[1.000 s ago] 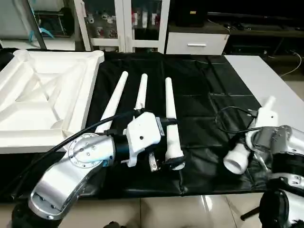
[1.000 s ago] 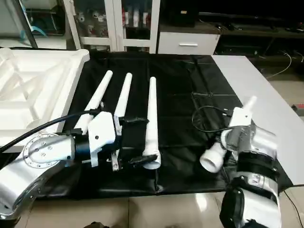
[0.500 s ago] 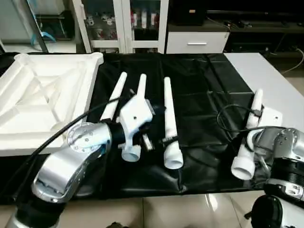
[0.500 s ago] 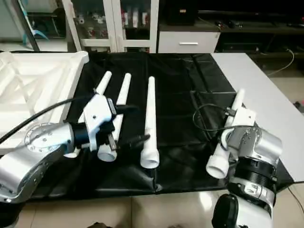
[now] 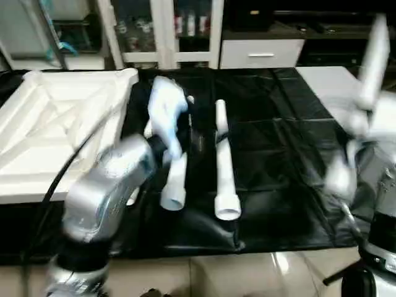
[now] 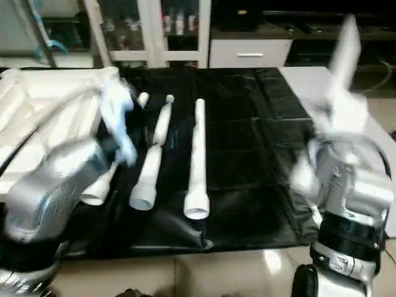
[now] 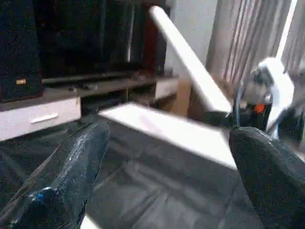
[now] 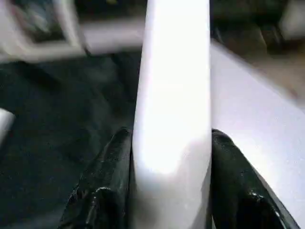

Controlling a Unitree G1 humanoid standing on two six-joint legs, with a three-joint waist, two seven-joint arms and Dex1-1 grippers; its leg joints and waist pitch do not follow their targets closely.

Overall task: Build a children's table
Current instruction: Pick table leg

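The children's table lies in parts. Its white top (image 5: pixel 55 130) rests ribbed side up at the left of the black cloth. Three white legs lie side by side on the cloth: one in the middle (image 5: pixel 221 162), one to its left (image 5: pixel 176 183), and one (image 6: pixel 98 189) partly behind my left forearm. My right gripper (image 8: pixel 171 191) is shut on a fourth leg (image 8: pixel 171 90), which rises steeply at the right (image 6: pixel 341 54). Above the legs on the cloth, my left gripper (image 7: pixel 167 191) stands wide open with nothing between its fingers (image 7: pixel 71 171).
The black cloth (image 5: pixel 278 130) covers the work surface. A bare white tabletop (image 6: pixel 377 124) runs along its right side. Glass-door cabinets (image 5: pixel 167 31) and a white drawer unit (image 5: pixel 260 54) stand behind. Tiled floor (image 5: pixel 204 275) lies below the front edge.
My left arm has lifted off the legs and swung back up toward the table top. My right arm has swung its leg from low and slanted to steeply upright.
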